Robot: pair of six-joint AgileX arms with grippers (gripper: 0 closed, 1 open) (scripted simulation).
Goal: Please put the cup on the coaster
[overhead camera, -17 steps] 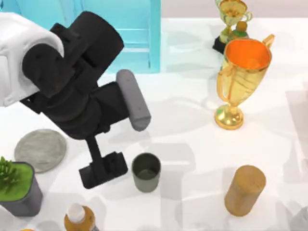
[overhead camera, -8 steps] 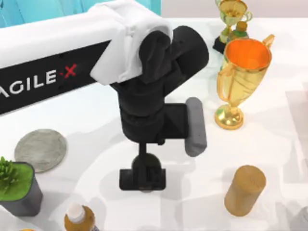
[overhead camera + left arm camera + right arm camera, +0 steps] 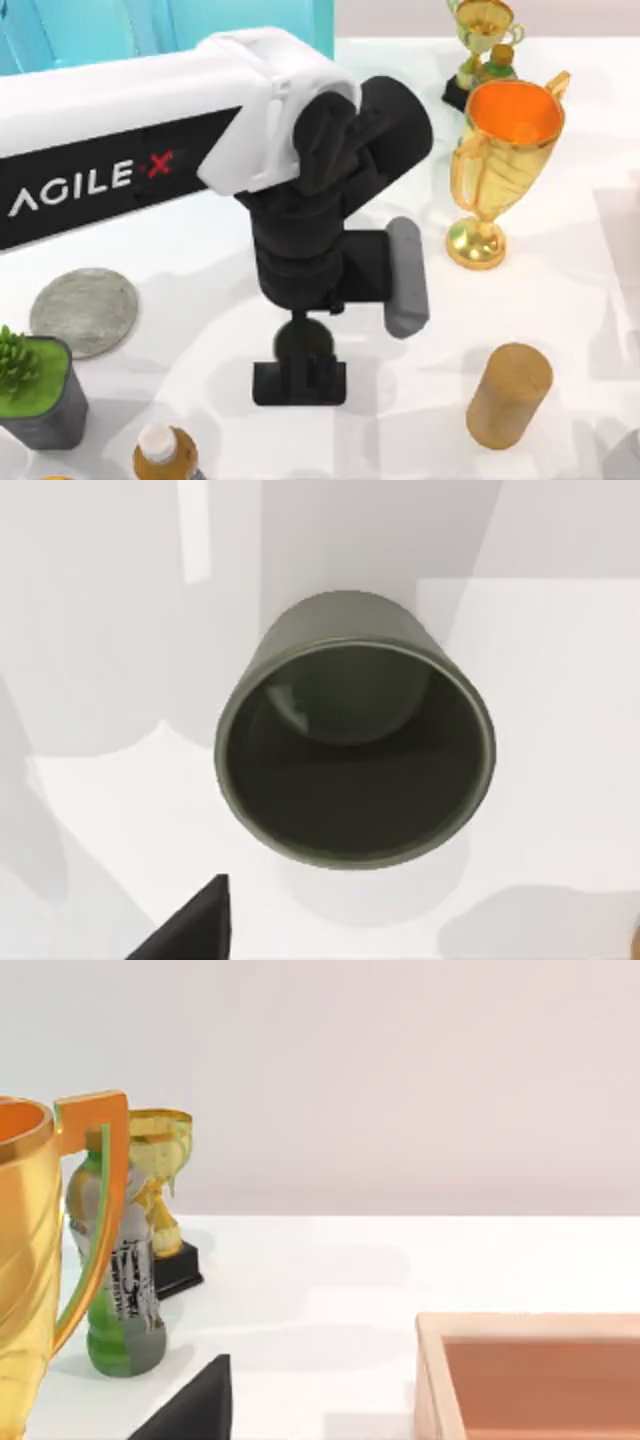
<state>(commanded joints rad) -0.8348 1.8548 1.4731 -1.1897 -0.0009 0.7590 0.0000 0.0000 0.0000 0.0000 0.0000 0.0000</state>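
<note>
The left pincer [image 3: 300,382] hangs low over the white surface [image 3: 560,300], directly above the cup [image 3: 303,338], whose dark rim peeks out just behind the black finger bar. From the left wrist camera the cup [image 3: 355,742] stands upright on the surface right beneath the pincer, its open mouth facing up, with one black fingertip [image 3: 195,925] just beside it and not touching. Whether the fingers are spread or closed cannot be told. The coaster [image 3: 84,311] lies flat well off to the pincer's left, near a grey planter [image 3: 40,392]. A tan wooden cylinder [image 3: 509,394] stands to the pincer's right, with a gold trophy [image 3: 500,160] beyond it.
</note>
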